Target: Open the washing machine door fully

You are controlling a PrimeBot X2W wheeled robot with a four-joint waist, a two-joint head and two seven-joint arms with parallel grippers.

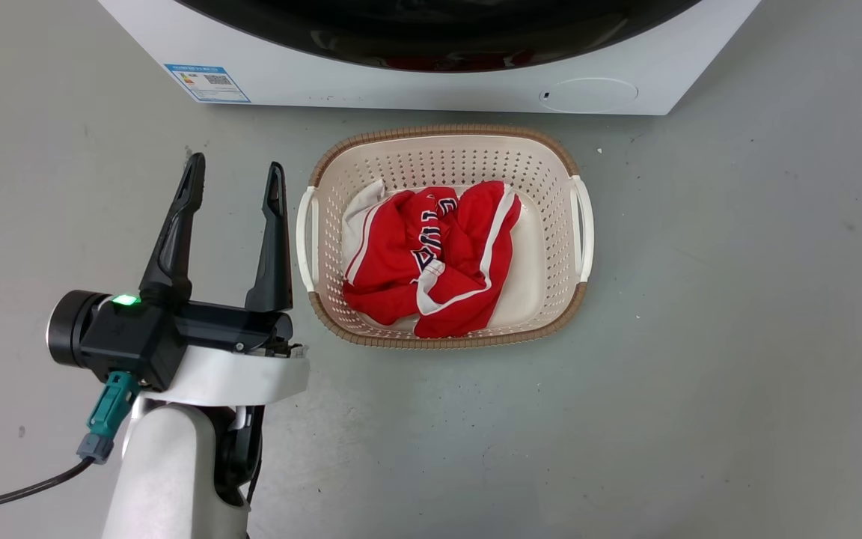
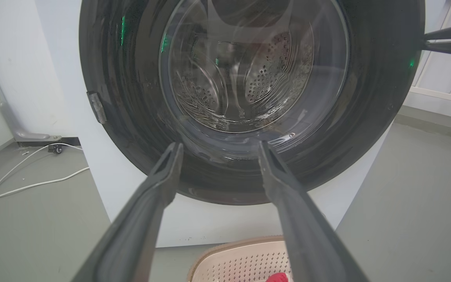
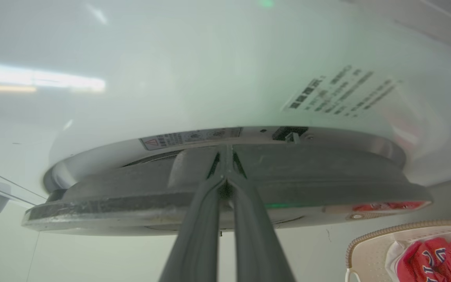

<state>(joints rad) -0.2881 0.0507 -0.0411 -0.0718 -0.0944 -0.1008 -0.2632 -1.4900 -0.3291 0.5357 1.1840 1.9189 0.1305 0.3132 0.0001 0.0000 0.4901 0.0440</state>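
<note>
My left gripper is the closest thing to the head camera. It hangs over the grey floor with its two dark fingers spread wide and nothing between them, and a green light glows on its wrist. Just beside it on the right sits the cream laundry basket, with a crumpled red and white garment inside. Beyond the basket stands the washing machine, white, with a blue label sticker at its lower left corner and a small round flap at its lower right. The washing machine door fills most of the left wrist view. It is a glossy black ring around a bulging glass bowl, through which I can see the perforated drum. White cables trail on the floor to the side of the machine. My right gripper has its fingers pressed together. Their tips reach the door's edge by a shallow recess, in the narrow gap between the door and the washer's front. I see the door edge-on there, lying close to the white front, and I cannot tell whether it is unlatched.
</note>
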